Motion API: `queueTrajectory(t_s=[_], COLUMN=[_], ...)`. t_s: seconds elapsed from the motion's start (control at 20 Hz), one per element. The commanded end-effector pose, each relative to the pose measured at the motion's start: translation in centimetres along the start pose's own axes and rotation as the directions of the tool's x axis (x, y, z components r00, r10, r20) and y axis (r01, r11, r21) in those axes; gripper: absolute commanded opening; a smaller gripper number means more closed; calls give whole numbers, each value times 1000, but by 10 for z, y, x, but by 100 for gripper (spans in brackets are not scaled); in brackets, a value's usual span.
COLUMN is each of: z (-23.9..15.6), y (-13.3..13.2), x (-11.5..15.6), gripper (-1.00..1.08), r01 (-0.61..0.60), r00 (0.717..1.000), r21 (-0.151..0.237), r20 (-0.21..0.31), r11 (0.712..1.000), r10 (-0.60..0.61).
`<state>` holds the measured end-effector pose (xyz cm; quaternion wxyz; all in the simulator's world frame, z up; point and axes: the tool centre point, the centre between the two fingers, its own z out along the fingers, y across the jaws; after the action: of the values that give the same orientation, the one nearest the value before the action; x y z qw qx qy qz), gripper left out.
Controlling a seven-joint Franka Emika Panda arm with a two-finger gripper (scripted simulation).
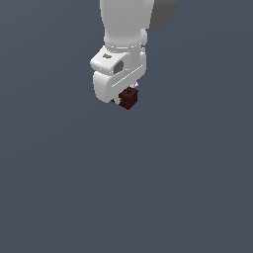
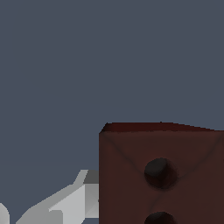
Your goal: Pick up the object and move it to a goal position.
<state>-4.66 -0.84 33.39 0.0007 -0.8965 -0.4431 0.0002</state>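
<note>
The little red-brown block (image 1: 129, 98) sits tucked under the white gripper (image 1: 123, 100), which seems to pinch it. It looks hard and light. Its flat sides are best to squeeze.

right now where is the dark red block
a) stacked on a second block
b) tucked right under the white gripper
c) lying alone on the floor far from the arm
b: the block sits directly beneath the white gripper, and no second block shows.

Sim scene: flat grey-blue backdrop (image 1: 197, 188), no room features.
</note>
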Motion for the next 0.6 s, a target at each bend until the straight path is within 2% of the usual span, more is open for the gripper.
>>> queueTrajectory(t_s=[0.0, 0.55], z=[-28, -128], y=[-1, -3], x=[-2, -9], gripper=[-100, -100], r01=[0, -2], r00=[1000, 1000], r21=[-1, -1], r20=[-1, 0], r11=[1000, 1000], r10=[0, 2])
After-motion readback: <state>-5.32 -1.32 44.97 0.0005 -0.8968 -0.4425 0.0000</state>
